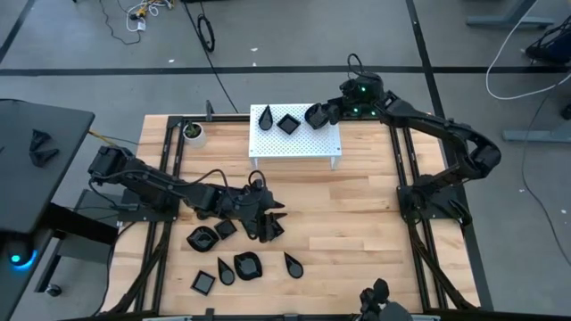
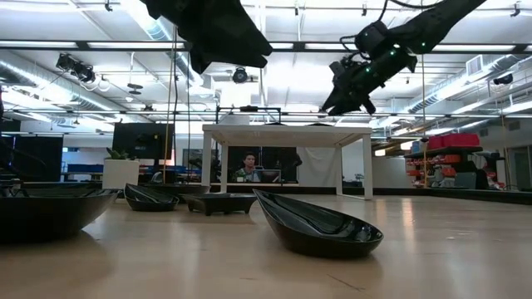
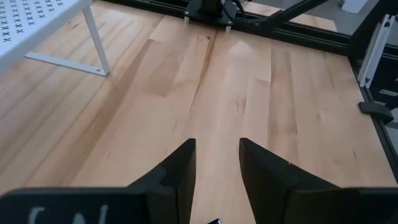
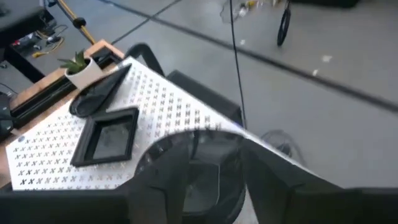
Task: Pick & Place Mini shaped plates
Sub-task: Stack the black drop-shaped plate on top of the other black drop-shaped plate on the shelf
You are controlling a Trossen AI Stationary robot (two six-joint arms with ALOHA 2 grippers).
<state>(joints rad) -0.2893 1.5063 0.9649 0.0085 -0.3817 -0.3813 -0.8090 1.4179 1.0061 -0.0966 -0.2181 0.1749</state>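
A white perforated stand [image 1: 294,143] carries a black teardrop plate [image 1: 266,116], a square plate [image 4: 109,138] and a rounded plate [image 4: 199,180] at its far right corner. My right gripper [image 4: 214,186] hovers over that rounded plate with its fingers apart, one on either side of it. My left gripper [image 3: 216,168] hangs open above bare wood near the table's middle, with nothing between its fingers. Several more black mini plates [image 1: 248,264] rest on the table at the near left, close below and beside the left gripper. My right gripper comes slanting down from the table's right side, and its fingers [image 4: 273,180] straddle the rounded plate's rim [image 4: 186,146]. The plate lies on the stand top. I cannot tell whether the fingers touch it.
A small white cup with a green plant [image 1: 192,132] stands at the table's far left, beside the stand. In the low view the nearest plate [image 2: 320,226] lies right in front. Bare wood spreads over the table's right half [image 1: 357,223].
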